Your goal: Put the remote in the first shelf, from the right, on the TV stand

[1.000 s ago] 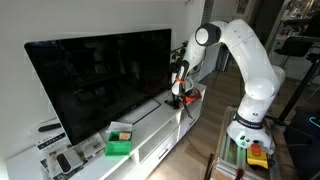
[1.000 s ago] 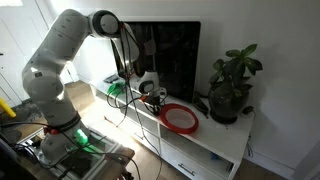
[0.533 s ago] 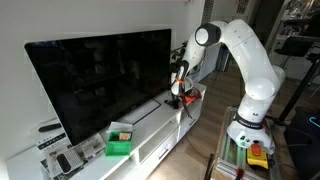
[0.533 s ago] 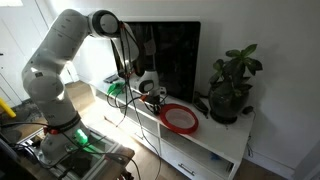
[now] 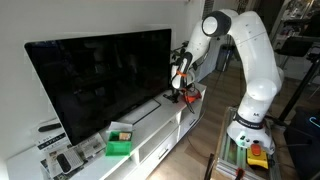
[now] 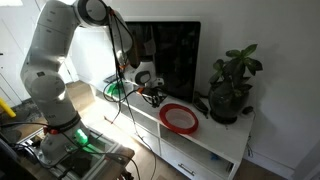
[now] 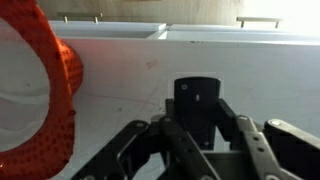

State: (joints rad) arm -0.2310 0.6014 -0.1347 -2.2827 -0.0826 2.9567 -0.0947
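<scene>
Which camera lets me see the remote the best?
The wrist view: the black remote sits close-up in the middle, clamped in the gripper. In both exterior views it is only a small dark bit at the gripper, too small to make out.

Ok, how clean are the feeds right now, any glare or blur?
Wrist view: the claw and the remote it holds look sharp enough, the red bowl at the left edge is soft, and the top right corner is blown out. In an exterior view the TV screen carries faint reflections.
</scene>
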